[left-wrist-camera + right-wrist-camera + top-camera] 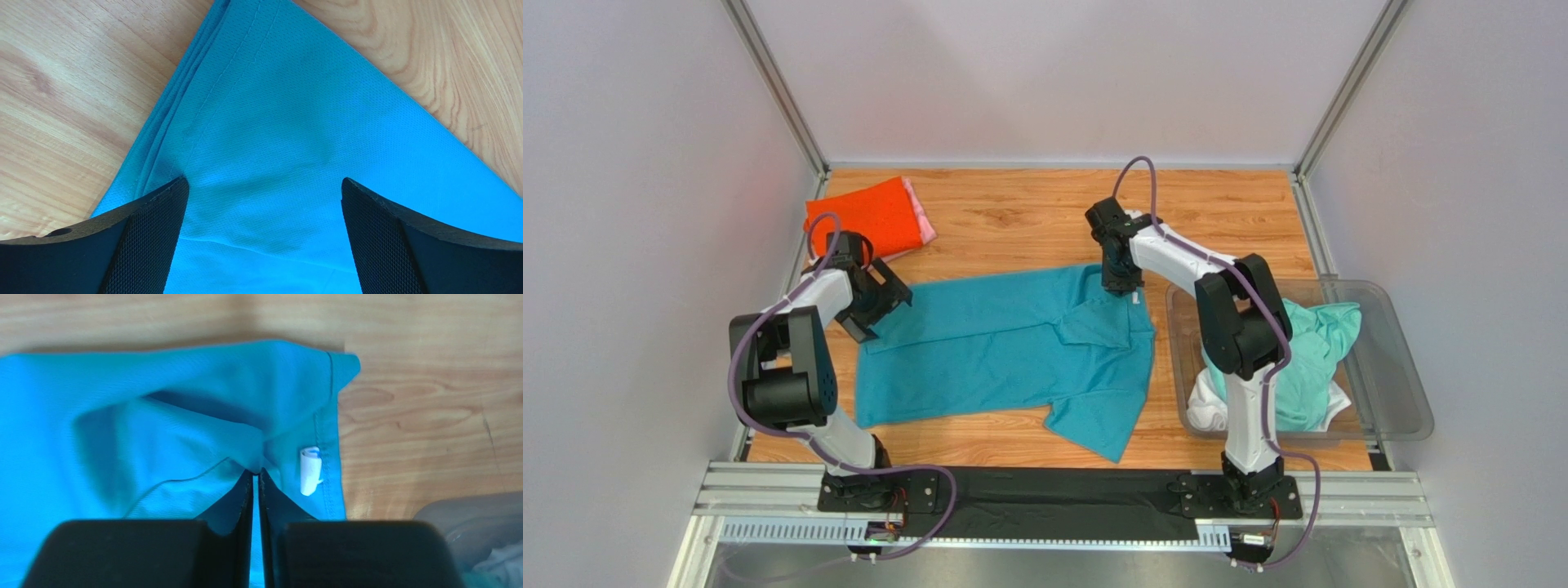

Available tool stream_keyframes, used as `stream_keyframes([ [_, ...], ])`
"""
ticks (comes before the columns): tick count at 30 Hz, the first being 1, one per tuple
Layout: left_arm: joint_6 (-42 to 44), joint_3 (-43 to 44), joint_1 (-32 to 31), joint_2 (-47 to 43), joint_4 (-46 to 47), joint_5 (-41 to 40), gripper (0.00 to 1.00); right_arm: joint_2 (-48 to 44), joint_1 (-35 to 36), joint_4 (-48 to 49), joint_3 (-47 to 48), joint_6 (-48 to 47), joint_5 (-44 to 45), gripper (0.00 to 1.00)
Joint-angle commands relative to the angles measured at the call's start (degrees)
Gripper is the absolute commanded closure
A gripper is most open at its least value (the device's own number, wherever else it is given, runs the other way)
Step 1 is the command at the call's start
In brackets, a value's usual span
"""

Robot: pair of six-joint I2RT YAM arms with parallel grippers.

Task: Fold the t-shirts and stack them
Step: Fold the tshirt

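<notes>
A teal collared t-shirt lies spread across the middle of the table. My left gripper is open over the shirt's far left corner; in the left wrist view the teal cloth lies between my spread fingers. My right gripper is shut on a pinch of the teal shirt near its collar; the right wrist view shows the cloth bunched at my fingertips beside a white label. A folded orange-red shirt lies on a pink one at the far left. Mint-green and white shirts sit in the bin.
A clear plastic bin stands at the right edge of the table, close to my right arm. Grey walls and metal frame posts enclose the wooden table. The bin's corner shows in the right wrist view.
</notes>
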Motion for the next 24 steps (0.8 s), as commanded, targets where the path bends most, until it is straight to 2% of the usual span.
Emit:
stream_keyframes([
  [1,-0.6,1.0,1.2,0.7,-0.4,-0.1,0.00,-4.9,-0.2,-1.2,-2.4,3.7,4.1,1.00],
  [7,-0.7,1.5,2.1,1.4,-1.3,0.1,0.00,-6.7,-0.3,-2.4,-4.1,4.6,7.1,1.00],
  [12,-0.7,1.5,2.5,1.4,-1.8,-0.1,0.00,-8.1,-0.3,-2.7,-4.2,5.2,4.6,1.00],
  [16,-0.6,1.8,2.7,1.9,-1.9,0.3,0.00,-12.1,-0.2,-3.8,-7.9,5.8,1.3,1.00],
  [22,-0.4,1.7,2.9,1.7,-2.0,0.4,0.00,-11.2,-0.3,-4.0,-8.2,5.9,3.5,0.92],
  [24,-0.3,1.6,3.1,1.2,-2.2,0.2,0.00,-10.2,-0.1,-3.9,-6.4,5.5,3.2,0.84],
])
